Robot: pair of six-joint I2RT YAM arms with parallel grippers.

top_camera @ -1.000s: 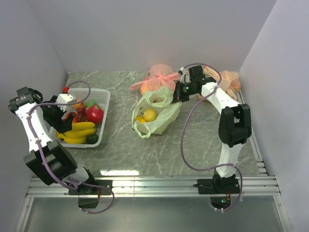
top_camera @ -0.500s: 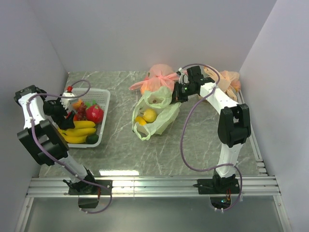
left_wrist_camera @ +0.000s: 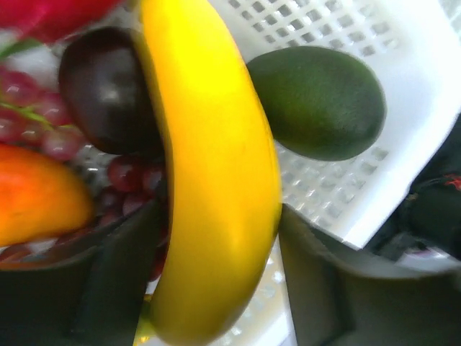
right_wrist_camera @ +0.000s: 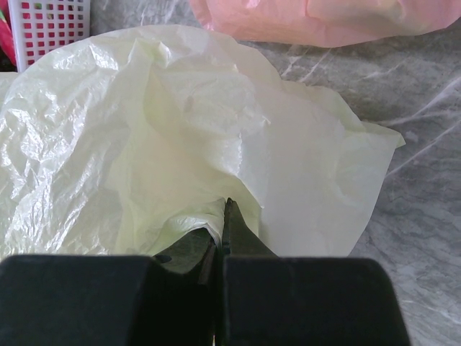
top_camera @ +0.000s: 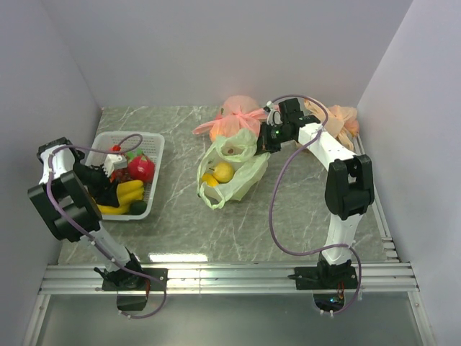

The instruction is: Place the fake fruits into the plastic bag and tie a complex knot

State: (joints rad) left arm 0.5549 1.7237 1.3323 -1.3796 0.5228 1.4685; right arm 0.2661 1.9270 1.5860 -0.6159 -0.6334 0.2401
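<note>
**A:** Where is the left end effector (left_wrist_camera: 216,238)?

**B:** It is down in the white basket (left_wrist_camera: 403,144), at the left side of the counter (top_camera: 180,216). Its two fingers (left_wrist_camera: 115,288) are spread, one on each side of a yellow banana (left_wrist_camera: 216,130), very close to the skin. Whether they press it, I cannot tell.

**A:** What lies around the banana?

**B:** A dark green piece (left_wrist_camera: 317,101) lies just beside it on the basket floor. On the other side are a dark purple piece (left_wrist_camera: 104,90), some grapes (left_wrist_camera: 32,119) and an orange fruit (left_wrist_camera: 36,194).

**A:** And the right end effector (right_wrist_camera: 222,216)?

**B:** Its fingers are pressed together, and they pinch an edge of the pale-green plastic bag (right_wrist_camera: 144,130).

**A:** Where is this bag?

**B:** It lies near the middle of the counter, toward the far side, well apart from the basket. Its mouth is open, and a yellow fruit (top_camera: 224,171) shows inside. A pink bag (right_wrist_camera: 324,18) sits just behind it.
</note>
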